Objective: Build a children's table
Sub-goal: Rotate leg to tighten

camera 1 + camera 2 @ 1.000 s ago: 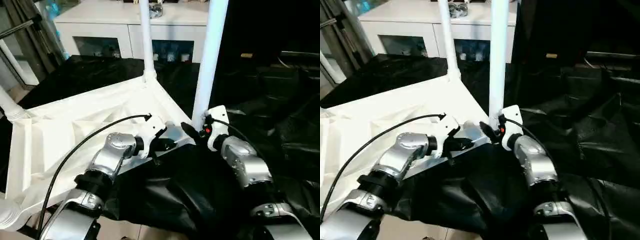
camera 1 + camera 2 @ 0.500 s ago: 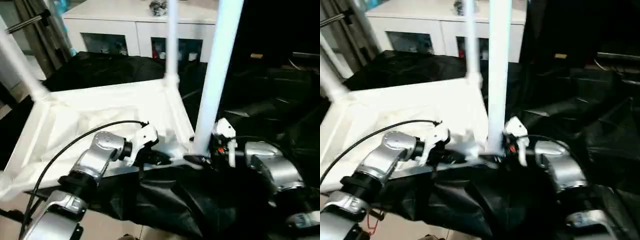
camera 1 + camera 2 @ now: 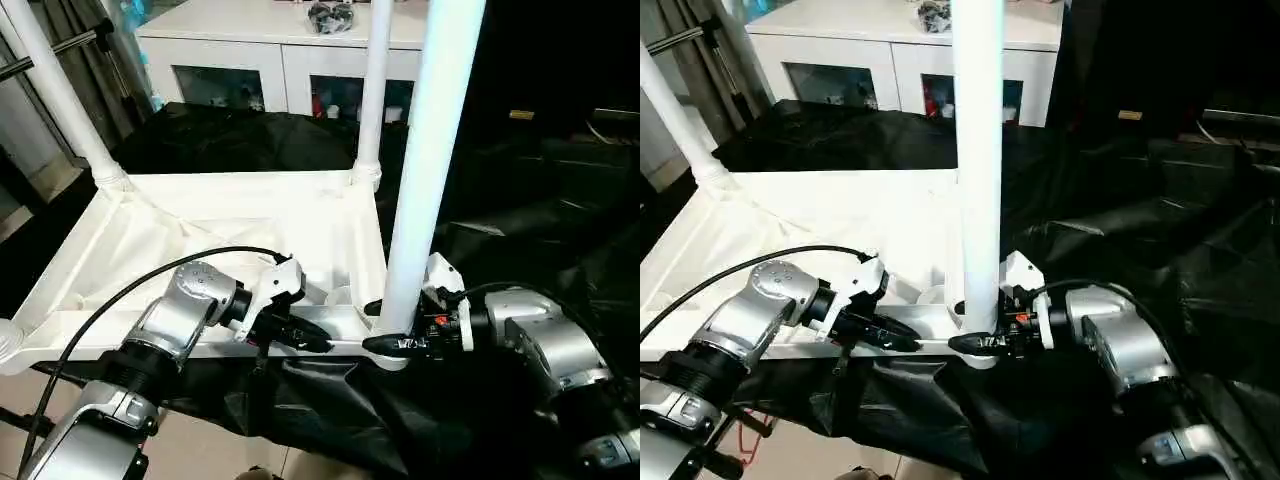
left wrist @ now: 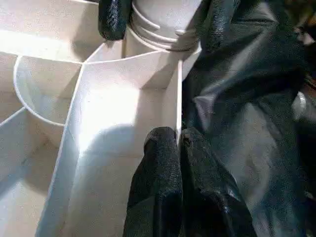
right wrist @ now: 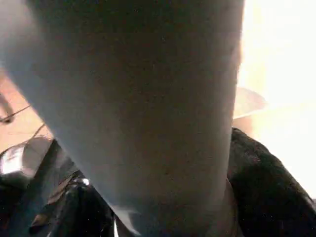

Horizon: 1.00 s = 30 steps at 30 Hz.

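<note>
Three legs now upright, earlier too.

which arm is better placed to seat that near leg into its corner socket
Right, probably. The right end effector has its fingers around the near leg just above its socket. The left end effector is pinching the tabletop rim, steadying it.

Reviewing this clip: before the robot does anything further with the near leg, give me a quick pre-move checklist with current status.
1. Left gripper pinches the tabletop rim: ok, fingers shut on the thin wall.
2. Right gripper around the near leg base: ok, a finger on each side.
3. Near leg upright in its corner socket: ok; fully seated, cannot tell.
4. Far leg standing in its socket: ok.
5. Left leg standing in its socket: ok.
6. Black cloth clear of the socket: cannot tell.
</note>
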Tool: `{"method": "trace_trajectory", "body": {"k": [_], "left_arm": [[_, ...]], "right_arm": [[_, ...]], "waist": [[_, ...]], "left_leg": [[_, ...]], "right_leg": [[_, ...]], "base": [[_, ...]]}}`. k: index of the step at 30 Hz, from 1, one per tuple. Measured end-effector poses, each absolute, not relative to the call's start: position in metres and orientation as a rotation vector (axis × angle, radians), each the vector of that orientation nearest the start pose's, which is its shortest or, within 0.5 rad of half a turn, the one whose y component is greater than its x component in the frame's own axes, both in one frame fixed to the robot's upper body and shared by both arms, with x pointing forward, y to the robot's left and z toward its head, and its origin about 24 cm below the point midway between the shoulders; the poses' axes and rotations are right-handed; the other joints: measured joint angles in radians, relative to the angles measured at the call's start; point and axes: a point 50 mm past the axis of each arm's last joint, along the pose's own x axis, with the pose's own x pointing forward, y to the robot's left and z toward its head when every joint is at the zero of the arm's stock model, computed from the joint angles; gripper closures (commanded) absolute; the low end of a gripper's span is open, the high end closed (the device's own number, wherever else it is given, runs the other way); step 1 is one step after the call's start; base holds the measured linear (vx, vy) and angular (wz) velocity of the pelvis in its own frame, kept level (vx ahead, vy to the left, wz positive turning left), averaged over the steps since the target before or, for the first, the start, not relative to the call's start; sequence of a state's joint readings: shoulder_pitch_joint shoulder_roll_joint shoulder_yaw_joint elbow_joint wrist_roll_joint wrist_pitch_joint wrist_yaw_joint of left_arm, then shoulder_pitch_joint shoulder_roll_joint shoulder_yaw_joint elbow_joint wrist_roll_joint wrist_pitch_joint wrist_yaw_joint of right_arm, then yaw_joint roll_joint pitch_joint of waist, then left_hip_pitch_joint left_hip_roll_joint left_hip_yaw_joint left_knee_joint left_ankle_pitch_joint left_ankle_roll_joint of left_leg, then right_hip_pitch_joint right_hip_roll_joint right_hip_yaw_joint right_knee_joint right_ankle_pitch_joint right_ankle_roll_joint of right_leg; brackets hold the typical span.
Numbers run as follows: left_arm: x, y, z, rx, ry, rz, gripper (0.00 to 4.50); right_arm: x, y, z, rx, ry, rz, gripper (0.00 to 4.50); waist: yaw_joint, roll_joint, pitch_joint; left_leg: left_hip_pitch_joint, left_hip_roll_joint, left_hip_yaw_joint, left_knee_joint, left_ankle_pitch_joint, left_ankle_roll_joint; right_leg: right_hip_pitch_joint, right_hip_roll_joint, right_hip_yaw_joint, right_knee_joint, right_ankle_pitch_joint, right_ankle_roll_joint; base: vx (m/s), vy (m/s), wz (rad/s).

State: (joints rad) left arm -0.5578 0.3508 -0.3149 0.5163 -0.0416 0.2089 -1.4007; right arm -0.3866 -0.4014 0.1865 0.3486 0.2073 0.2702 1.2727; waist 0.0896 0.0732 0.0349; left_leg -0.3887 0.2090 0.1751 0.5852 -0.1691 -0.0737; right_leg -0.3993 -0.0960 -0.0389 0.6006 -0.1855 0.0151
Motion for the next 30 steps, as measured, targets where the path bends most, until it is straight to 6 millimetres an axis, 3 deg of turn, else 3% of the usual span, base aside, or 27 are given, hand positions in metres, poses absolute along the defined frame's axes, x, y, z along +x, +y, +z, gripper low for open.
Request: {"method": "trace_trajectory", "body": {"k": [2, 6, 8, 15, 17, 19, 21, 24, 30], "left_arm": [[0.302, 0.119, 0.046, 0.256, 0.513, -1.477, 4.50], [0.310, 0.113, 0.044, 0.247, 0.488, -1.366, 4.50], [0.318, 0.103, 0.043, 0.238, 0.470, -1.272, 4.50], [0.327, 0.074, 0.040, 0.206, 0.418, -1.093, 4.50], [0.327, 0.070, 0.040, 0.197, 0.413, -1.076, 4.50], [0.327, 0.070, 0.040, 0.196, 0.412, -1.078, 4.50], [0.327, 0.070, 0.040, 0.196, 0.413, -1.083, 4.50], [0.326, 0.072, 0.040, 0.204, 0.414, -1.108, 4.50], [0.320, 0.086, 0.043, 0.208, 0.414, -1.212, 4.50]], "right_arm": [[0.289, -0.147, 0.042, -0.030, 0.389, 1.236, 1.86], [0.304, -0.143, 0.039, -0.018, 0.353, 1.033, 1.88], [0.317, -0.139, 0.036, 0.009, 0.334, 0.852, 1.89], [0.339, -0.133, 0.035, 0.008, 0.307, 0.507, 1.90], [0.341, -0.132, 0.035, -0.008, 0.298, 0.482, 1.90], [0.341, -0.132, 0.034, -0.014, 0.288, 0.482, 1.35], [0.341, -0.131, 0.034, -0.013, 0.287, 0.494, 1.35], [0.340, -0.130, 0.035, -0.012, 0.283, 0.529, 0.96], [0.327, -0.142, 0.038, -0.075, 0.272, 0.769, 0.96]], "waist": [[-0.006, 0.000, 0.000], [-0.033, -0.001, 0.000], [-0.044, -0.001, 0.000], [-0.054, -0.001, -0.001], [-0.053, 0.000, -0.002], [-0.053, 0.000, -0.002], [-0.053, 0.000, -0.002], [-0.054, 0.000, -0.001], [-0.052, 0.000, -0.001]], "left_leg": [[0.002, 0.000, 0.000, 0.000, 0.000, 0.000], [0.004, 0.000, -0.002, -0.001, 0.000, 0.000], [0.004, -0.001, -0.002, -0.001, 0.000, 0.000], [0.004, -0.001, -0.003, -0.002, 0.000, 0.000], [0.004, -0.001, -0.003, -0.002, 0.000, 0.000], [0.004, -0.001, -0.003, -0.002, 0.000, 0.000], [0.004, -0.001, -0.003, -0.003, 0.000, 0.000], [0.003, -0.001, -0.003, -0.003, 0.000, 0.000], [0.001, -0.001, -0.002, -0.006, 0.000, 0.000]], "right_leg": [[0.001, 0.000, 0.000, 0.001, 0.000, -0.001], [0.001, 0.000, 0.001, 0.001, 0.001, -0.001], [0.001, 0.000, 0.001, 0.001, 0.001, -0.001], [0.002, 0.000, 0.001, 0.000, 0.002, 0.000], [0.002, 0.000, 0.001, 0.000, 0.002, 0.000], [0.002, 0.000, 0.001, -0.001, 0.002, -0.001], [0.002, 0.000, 0.000, -0.001, 0.002, -0.001], [0.001, 0.000, 0.000, -0.001, 0.002, -0.001], [0.000, 0.001, -0.001, -0.005, 0.001, 0.000]], "base": [[0.000, 0.000, 0.00], [0.000, 0.000, 0.00], [0.000, 0.000, 0.00], [0.000, 0.000, 0.00], [0.000, 0.000, 0.00], [0.000, 0.000, 0.00], [0.000, 0.000, 0.00], [0.000, 0.000, 0.00], [0.000, 0.000, 0.00]]}}
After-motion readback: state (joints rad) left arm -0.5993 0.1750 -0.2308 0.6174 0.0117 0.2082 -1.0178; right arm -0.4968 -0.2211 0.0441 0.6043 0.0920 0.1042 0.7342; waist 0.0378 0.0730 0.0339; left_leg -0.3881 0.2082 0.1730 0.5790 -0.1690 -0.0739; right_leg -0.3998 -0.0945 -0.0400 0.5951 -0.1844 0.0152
